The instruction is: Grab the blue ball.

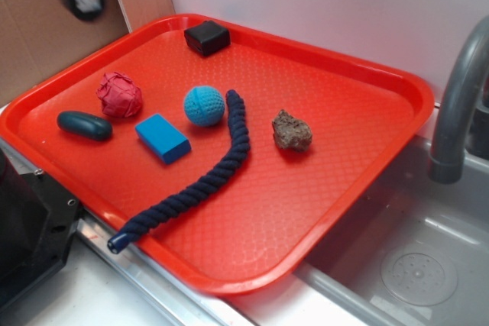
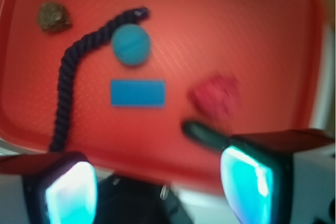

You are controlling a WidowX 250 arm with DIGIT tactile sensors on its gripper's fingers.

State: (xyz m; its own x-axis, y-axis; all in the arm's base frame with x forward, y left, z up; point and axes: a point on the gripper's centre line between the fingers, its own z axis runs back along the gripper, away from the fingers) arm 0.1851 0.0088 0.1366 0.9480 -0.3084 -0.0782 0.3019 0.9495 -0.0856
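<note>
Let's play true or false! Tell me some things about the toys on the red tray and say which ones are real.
1. The blue ball sits right beside the dark rope. True.
2. The hand is holding the ball. False: it is open and empty, far from it.
3. The blue block lies between the ball and the tray's near edge. True.
4. The brown rock sits on top of the black box. False: they lie far apart.
</note>
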